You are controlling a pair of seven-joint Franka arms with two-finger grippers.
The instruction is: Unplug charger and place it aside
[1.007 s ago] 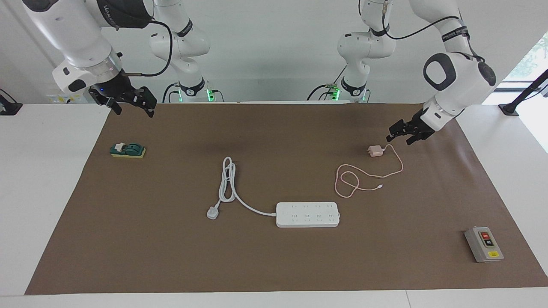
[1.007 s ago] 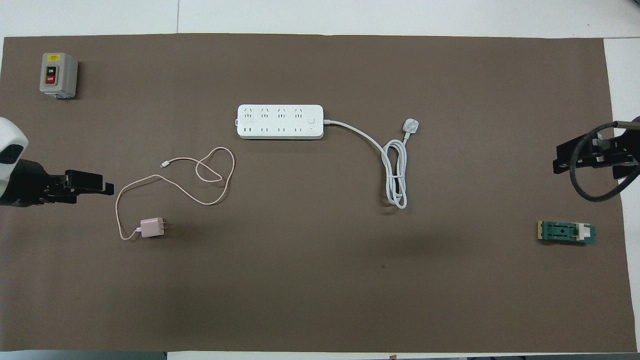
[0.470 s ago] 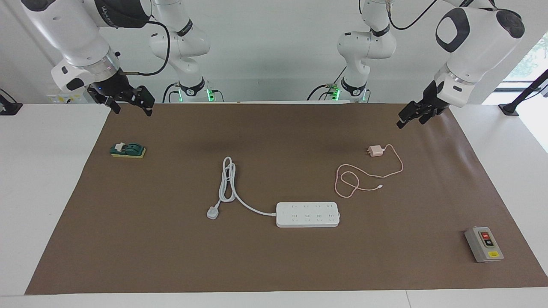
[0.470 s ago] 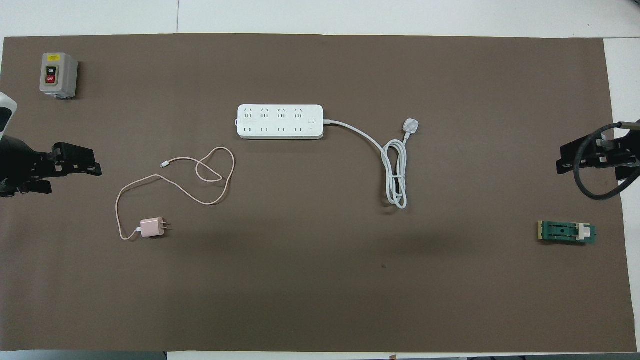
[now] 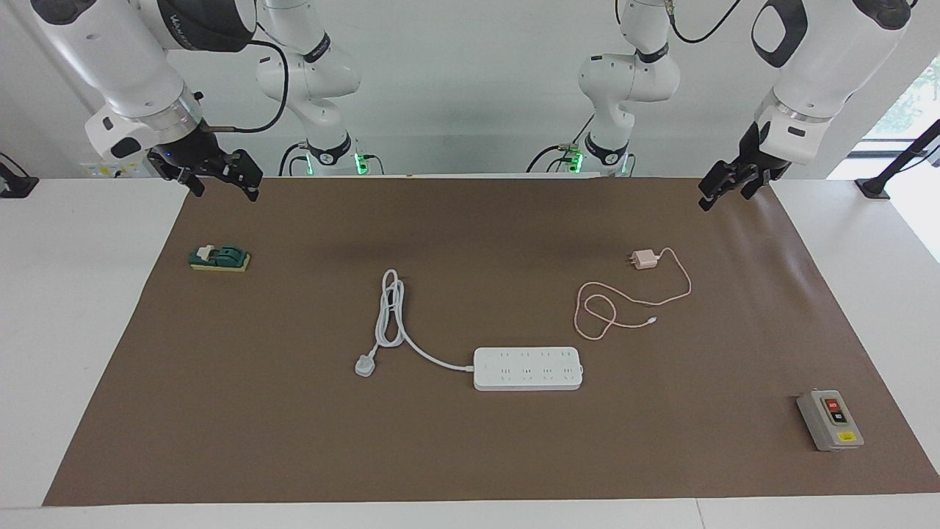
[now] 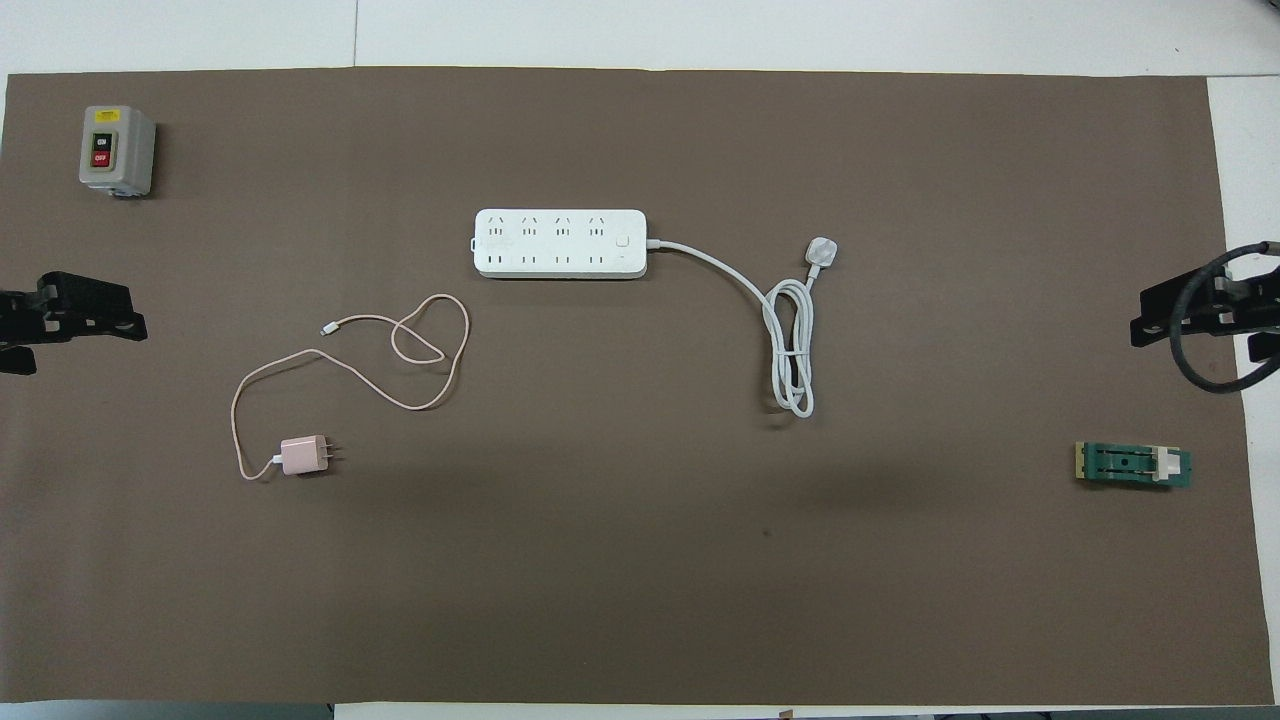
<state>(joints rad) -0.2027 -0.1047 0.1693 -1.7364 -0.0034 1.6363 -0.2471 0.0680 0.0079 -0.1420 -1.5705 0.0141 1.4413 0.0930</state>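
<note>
The pale pink charger (image 5: 645,259) lies on the brown mat (image 5: 294,441) with its prongs free, plugged into nothing. It also shows in the overhead view (image 6: 303,455). Its thin pink cable (image 5: 609,308) loops loosely on the mat (image 6: 420,350). The charger is nearer to the robots than the white power strip (image 5: 527,368) and well apart from it, toward the left arm's end. My left gripper (image 5: 723,192) is open and empty, raised over the mat's edge at the left arm's end (image 6: 125,312). My right gripper (image 5: 226,187) is open and empty, raised at the right arm's end (image 6: 1150,315).
The power strip (image 6: 560,243) has a thick white cord ending in a loose white plug (image 5: 365,364). A grey switch box (image 5: 830,419) stands at the mat's corner farthest from the robots, at the left arm's end. A green knife switch (image 5: 219,258) lies near the right arm's end.
My left gripper has risen from beside the charger and drawn back toward the left arm's end of the mat. The right gripper shifted slightly outward. The charger has not moved.
</note>
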